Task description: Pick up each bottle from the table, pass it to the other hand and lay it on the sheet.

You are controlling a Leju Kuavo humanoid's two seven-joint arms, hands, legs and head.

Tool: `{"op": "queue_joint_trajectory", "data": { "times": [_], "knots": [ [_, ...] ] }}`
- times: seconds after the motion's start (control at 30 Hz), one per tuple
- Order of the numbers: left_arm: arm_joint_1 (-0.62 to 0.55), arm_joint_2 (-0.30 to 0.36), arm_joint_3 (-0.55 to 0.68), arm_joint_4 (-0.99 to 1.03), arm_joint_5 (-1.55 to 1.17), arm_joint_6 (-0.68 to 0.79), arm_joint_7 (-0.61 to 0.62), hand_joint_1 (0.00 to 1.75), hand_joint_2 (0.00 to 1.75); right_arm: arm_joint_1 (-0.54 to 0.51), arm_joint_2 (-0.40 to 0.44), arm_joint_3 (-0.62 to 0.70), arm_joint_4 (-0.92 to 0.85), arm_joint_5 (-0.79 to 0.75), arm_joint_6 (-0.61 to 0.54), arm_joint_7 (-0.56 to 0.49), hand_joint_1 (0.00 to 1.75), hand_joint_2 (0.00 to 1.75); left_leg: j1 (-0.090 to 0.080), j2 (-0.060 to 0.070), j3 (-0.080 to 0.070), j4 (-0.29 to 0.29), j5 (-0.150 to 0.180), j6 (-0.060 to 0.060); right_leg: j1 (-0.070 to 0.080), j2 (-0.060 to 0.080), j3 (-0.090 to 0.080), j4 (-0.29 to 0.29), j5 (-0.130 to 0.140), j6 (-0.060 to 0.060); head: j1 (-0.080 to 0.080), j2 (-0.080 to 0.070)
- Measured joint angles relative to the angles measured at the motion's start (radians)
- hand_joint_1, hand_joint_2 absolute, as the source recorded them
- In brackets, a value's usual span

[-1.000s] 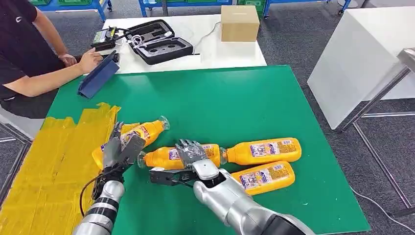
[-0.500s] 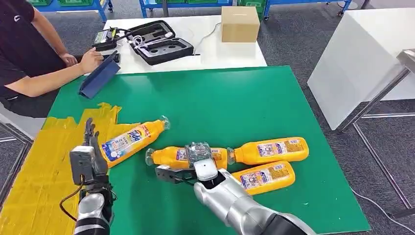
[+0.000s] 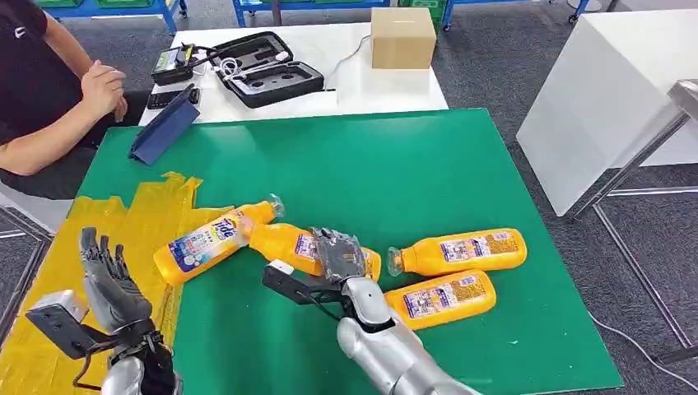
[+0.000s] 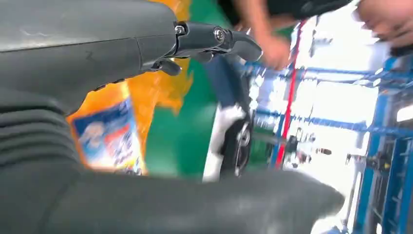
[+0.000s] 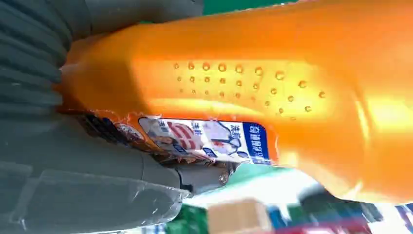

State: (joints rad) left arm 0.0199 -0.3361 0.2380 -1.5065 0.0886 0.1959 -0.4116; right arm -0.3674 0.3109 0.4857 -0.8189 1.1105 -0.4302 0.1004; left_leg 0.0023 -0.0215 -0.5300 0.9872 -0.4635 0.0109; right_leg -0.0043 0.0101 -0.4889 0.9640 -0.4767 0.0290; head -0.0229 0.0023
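Compare this with a second ago and you see the left hand (image 3: 111,284) has drawn back off the bottle on the sheet (image 3: 210,238); it now hovers over the near part of the yellow sheet (image 3: 90,247), fingers spread and holding nothing. That bottle lies partly on the sheet's edge, its cap end over the green mat (image 3: 387,164). You can see its label again past the left hand's fingers (image 4: 214,36) in the left wrist view.

The right hand (image 3: 339,255) has closed around the middle bottle (image 3: 288,244), which lay level between its neighbours a second ago. Its neck end now sits higher and angles toward the bottle on the sheet, almost touching it. In the right wrist view the orange body and torn label press against the palm, so you can count it as gripped.

Two more bottles lie flat on the mat to the right: the far bottle (image 3: 459,251) and the near bottle (image 3: 440,299), close together.

On the white table (image 3: 354,86) beyond, the black case (image 3: 267,72) stands open with white parts in its moulded slots; the cardboard box (image 3: 402,37) is closed. The person's hand (image 3: 103,86) has lifted off the blue folder (image 3: 163,127).
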Motion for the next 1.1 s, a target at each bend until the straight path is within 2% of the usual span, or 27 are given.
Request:
{"op": "queue_joint_trajectory", "data": {
  "times": [0.2,0.37,0.57,1.1],
  "knots": [
    [0.034,-0.003,0.0,0.0,0.05,-0.076,0.015,0.0,1.75,0.115,-0.003,-0.024,-0.254,-0.015,-0.031,-0.048,1.75,1.75,0.0,0.0,-0.006,0.0,0.0,0.0,0.0,-0.001,-0.005,0.0,0.0,0.0,0.0,0.0],
    [0.044,-0.008,-0.006,0.047,0.145,-0.37,0.084,0.0,1.75,0.192,-0.003,-0.025,-0.411,-0.097,-0.089,-0.195,1.75,1.75,0.0,0.0,-0.008,0.0,0.0,0.0,0.0,-0.001,-0.007,0.0,0.0,0.0,0.0,0.0],
    [0.052,-0.011,-0.052,0.128,0.177,-0.549,0.094,0.0,1.75,0.222,-0.014,0.015,-0.498,-0.119,-0.074,-0.208,1.75,1.75,0.0,0.0,-0.008,0.0,0.0,0.0,0.0,-0.001,-0.007,0.0,0.0,0.0,0.0,0.0],
    [0.064,0.005,-0.216,0.166,0.148,-0.574,0.073,0.0,1.75,0.19,-0.018,0.128,-0.453,-0.175,0.062,-0.203,1.75,1.75,0.0,0.0,-0.01,0.0,0.0,0.0,0.0,-0.001,-0.008,0.0,0.0,0.0,0.0,0.0]
  ]
}}
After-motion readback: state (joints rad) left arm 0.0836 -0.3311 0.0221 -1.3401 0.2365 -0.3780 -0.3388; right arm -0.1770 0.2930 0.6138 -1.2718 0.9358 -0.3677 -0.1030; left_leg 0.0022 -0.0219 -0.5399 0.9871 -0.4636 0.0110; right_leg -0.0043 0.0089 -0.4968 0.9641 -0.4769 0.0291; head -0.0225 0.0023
